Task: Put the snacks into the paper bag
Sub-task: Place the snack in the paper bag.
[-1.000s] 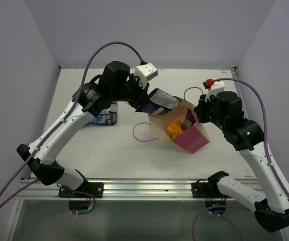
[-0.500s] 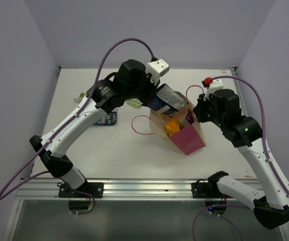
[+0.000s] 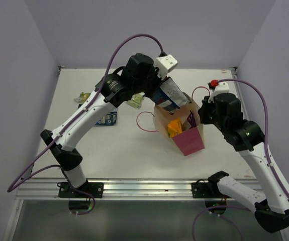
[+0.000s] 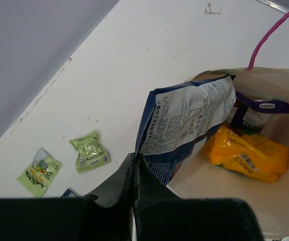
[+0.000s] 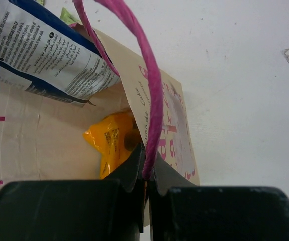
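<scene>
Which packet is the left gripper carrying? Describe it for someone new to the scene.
Find the paper bag right of centre on the table. Tilted over its open mouth is the dark blue packet, pinched by the left gripper. The other blue packet lies flat on the table; this one is raised, white printed back showing.

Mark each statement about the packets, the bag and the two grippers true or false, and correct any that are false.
1. The left gripper is shut on a dark blue packet. True.
2. The orange packet lies outside the paper bag. False: it is inside the bag.
3. The right gripper pinches the paper bag's rim. True.
4. Every green packet is already in the bag. False: two green packets lie on the table.
</scene>
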Controlling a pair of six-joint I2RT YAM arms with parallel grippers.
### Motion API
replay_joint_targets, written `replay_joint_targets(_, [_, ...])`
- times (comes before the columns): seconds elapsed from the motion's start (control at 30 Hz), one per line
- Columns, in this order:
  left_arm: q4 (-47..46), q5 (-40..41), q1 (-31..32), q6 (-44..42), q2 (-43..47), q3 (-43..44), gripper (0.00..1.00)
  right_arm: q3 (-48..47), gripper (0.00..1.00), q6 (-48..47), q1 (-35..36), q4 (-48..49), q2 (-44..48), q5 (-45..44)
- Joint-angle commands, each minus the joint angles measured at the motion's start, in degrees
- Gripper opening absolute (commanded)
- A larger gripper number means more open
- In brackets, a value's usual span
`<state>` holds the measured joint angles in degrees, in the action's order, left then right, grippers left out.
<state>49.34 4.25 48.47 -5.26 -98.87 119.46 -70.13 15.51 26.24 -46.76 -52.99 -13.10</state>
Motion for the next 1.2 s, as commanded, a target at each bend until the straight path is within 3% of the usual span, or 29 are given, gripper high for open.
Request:
replay_joint_targets(0.0, [-1.7,-0.9,0.8,-3.9,-1.5,3.4,0.00,0.1,0.00,1.4,0.0,2.5,1.4,-0.7])
replay_joint_targets(0.43, [-1.9,1.6,5.1,-5.3,-4.4,4.6,0.00,-0.2,0.00,0.1,0.0,5.1,1.4,9.7])
replay_joint_targets(0.6, [-2.7,-1.3,6.2,-4.1,-4.2,2.9,0.00,-0.8,0.00,-0.7,0.0,5.2,0.5,12.9])
replay_joint_targets(1.17, [-6.7,-9.5,6.3,-2.7,11.2,-22.4,0.03,-0.5,0.00,-3.6,0.1,4.8,1.9,14.1])
